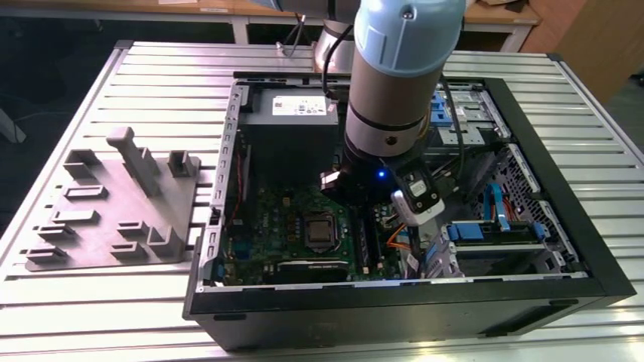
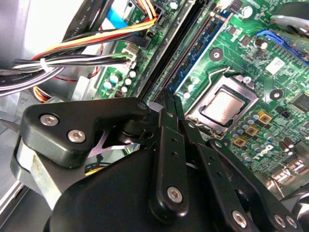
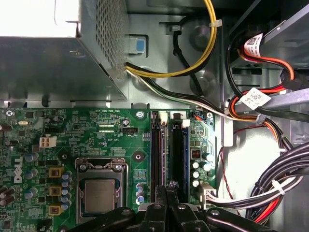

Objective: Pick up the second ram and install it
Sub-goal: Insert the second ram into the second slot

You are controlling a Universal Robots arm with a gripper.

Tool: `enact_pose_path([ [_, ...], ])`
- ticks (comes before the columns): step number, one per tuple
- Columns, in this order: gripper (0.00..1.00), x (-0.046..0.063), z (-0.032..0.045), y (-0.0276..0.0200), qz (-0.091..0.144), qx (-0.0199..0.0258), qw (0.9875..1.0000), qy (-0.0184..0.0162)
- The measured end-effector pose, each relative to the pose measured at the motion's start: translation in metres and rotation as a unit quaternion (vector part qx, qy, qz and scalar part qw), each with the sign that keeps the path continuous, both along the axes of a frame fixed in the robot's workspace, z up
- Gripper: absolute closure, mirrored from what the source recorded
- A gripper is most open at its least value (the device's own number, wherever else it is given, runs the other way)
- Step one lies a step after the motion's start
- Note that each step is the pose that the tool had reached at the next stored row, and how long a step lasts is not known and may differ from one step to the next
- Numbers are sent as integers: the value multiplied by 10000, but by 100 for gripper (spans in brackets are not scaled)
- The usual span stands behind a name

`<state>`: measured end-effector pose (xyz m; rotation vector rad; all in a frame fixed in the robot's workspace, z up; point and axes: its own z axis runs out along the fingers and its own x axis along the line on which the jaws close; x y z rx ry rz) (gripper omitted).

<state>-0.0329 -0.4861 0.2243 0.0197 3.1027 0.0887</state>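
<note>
The arm [image 1: 387, 90] reaches straight down into the open computer case [image 1: 563, 219], which lies on its side on the slatted counter [image 1: 161, 83]. In both wrist views the pincer [image 3: 166, 189] [image 2: 168, 96] has its black tips drawn together on a thin dark strip, the second ram [image 3: 165, 145]. The strip stands on edge in line with the memory slots. How deep it sits in a slot cannot be told. The slots run along the edge of the motherboard [image 1: 271, 219] towards the exterior view's right, with the processor socket [image 3: 99, 195] just beside them on the other side. Room is tight there. A blue slot [image 3: 179, 145] lies right against the ram's lane. Beyond it a row of small capacitors [image 3: 195, 171] lines the board's edge, and bundled black, white and red cables [image 3: 270, 183] crowd the metal floor near that edge. At the far end of the slots the perforated wall of the power supply [image 3: 48, 63] rises close, with yellow and black wires [image 3: 193, 63] looping past its corner. Above the socket the board is low and open. On the exterior view's left, well apart from the case, the grey holder tray [image 1: 111, 204] rests on the counter, with bare slats around it.
</note>
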Motion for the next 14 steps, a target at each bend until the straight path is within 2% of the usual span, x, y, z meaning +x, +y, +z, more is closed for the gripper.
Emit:
enact_pose_path([
  [3, 89, 0, -1, 0, 0, 6, 10000, 0],
  [7, 89, 0, -1, 1, 0, 49, 10000, -1],
  [14, 89, -2, 1, -7, 0, 47, 10000, 0],
])
